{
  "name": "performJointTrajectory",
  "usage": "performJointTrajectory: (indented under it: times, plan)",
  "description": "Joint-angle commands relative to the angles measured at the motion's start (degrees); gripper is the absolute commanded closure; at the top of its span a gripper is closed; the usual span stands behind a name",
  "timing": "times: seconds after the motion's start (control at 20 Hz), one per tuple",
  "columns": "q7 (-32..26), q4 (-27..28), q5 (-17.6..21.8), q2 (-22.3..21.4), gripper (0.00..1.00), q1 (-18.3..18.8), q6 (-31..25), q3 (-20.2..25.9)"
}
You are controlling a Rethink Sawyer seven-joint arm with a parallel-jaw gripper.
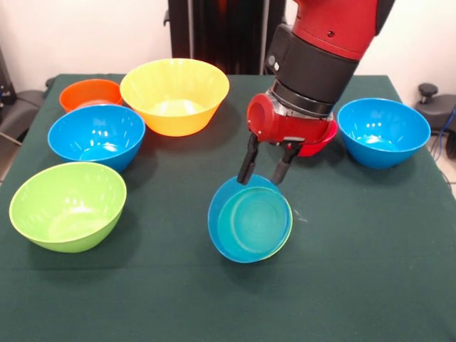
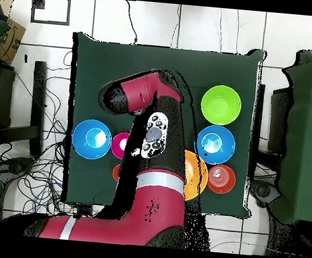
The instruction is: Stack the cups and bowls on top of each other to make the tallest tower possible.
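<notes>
Honestly can't read a single thing here. No words, numbers or brand marks on any of the bowls, nothing printed on the counter (image 1: 370,285) cloth, and the red arm (image 1: 335,28) shows no lettering from the front. In the overhead view there's a cardboard box (image 2: 11,37) off at the left edge with some dark mark on it, but it's way too small to make out.
</notes>
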State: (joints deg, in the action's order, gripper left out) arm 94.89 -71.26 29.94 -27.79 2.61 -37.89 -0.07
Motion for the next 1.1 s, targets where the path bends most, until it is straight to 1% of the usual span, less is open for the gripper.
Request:
performJointTrajectory:
  times: [0.05, 0.4, 0.9, 1.1]
  plan:
    - [-3.94, -1.99, -1.83, 1.94, 0.00, -0.11, -7.57, 6.16]
    - [-3.62, -1.15, -2.83, 2.62, 0.00, -0.25, -8.15, 6.35]
    - [-2.35, -1.32, -4.74, 3.10, 0.00, -0.23, -8.87, 7.03]
    - [-0.98, -1.46, -6.35, 3.43, 0.00, -0.50, -9.46, 7.26]
